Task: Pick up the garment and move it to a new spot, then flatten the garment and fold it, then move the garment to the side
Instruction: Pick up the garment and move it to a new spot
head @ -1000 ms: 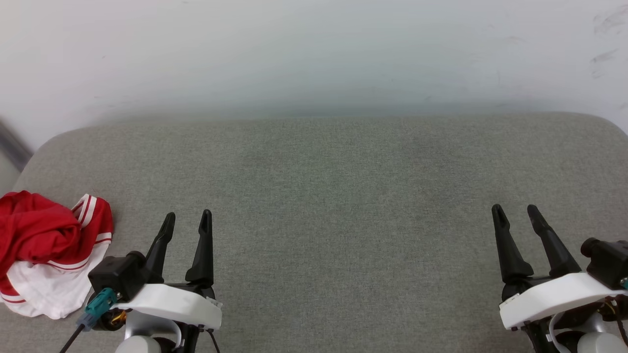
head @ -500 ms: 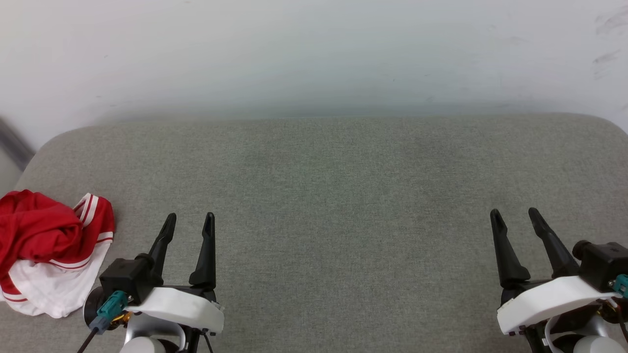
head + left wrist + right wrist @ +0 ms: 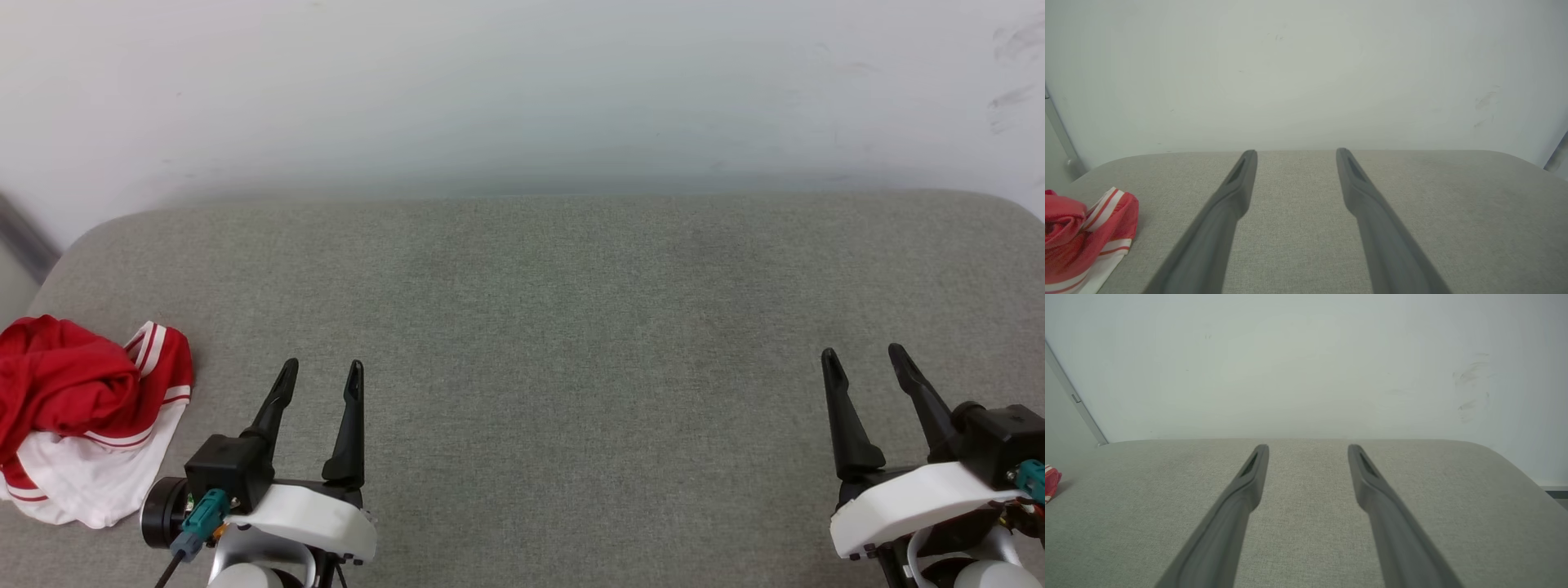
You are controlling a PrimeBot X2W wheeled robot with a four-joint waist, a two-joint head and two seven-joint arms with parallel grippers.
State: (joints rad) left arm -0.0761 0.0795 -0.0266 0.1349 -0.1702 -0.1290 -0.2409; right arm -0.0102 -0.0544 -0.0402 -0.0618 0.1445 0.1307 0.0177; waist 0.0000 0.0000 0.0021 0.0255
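The garment [image 3: 82, 416], red with white sleeves and red-white stripe trim, lies crumpled at the left end of the grey cushioned surface [image 3: 555, 327]. In the left wrist view the garment [image 3: 1081, 237] sits at the lower left, and a sliver of the garment [image 3: 1051, 482] shows at the left edge of the right wrist view. My left gripper [image 3: 321, 374] stands open just right of it, apart from the cloth, holding nothing. Far off at the right, my right gripper [image 3: 865, 360] is open and empty too.
A pale wall [image 3: 522, 90] rises directly behind the surface. The cushion's rounded corners show at the far left [image 3: 98, 233] and far right [image 3: 1008, 204]. A grey metal bar [image 3: 20, 237] runs down at the left edge.
The left gripper has shifted a little to the right. The garment lies as before.
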